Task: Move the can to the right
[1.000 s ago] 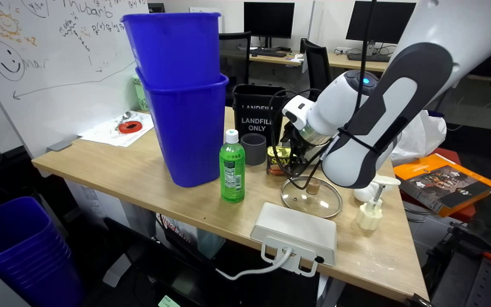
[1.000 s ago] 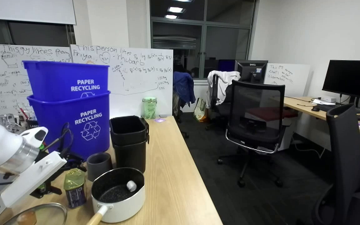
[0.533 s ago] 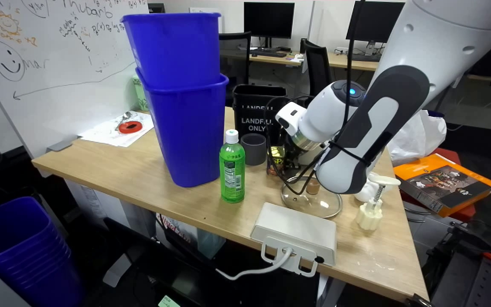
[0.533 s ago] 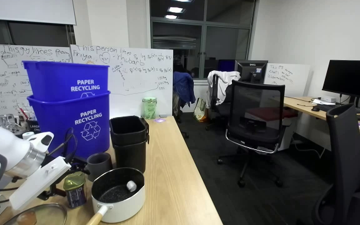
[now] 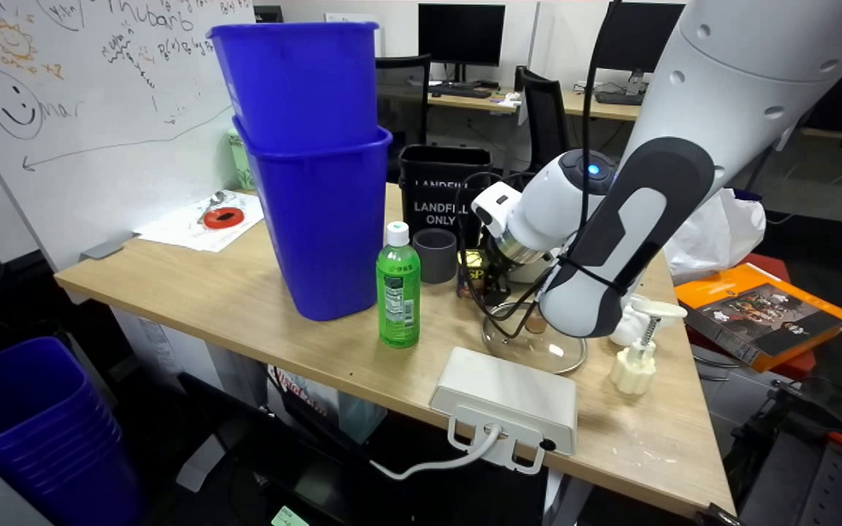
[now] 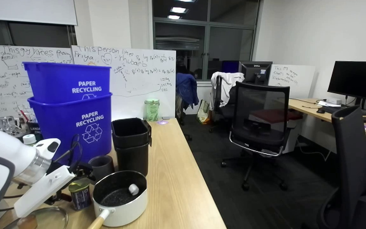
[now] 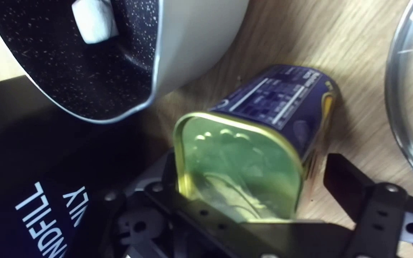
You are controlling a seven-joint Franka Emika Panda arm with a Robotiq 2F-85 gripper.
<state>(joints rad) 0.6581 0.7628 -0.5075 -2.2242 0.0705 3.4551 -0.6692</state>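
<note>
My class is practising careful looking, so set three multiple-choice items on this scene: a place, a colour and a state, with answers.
1. Where is the small white object relative to the pot? A beside it; B inside it; C beneath it.
2. What colour are the bins lettered PAPER RECYCLING? A green; B red; C blue.
3. How does the gripper stand at the can? A open; B shut on it; C shut beside it.

1 B: the wrist view shows it within the rim.
2 C: blue walls carry the white lettering.
3 A: the wrist view shows tabletop between the can and a finger.
</note>
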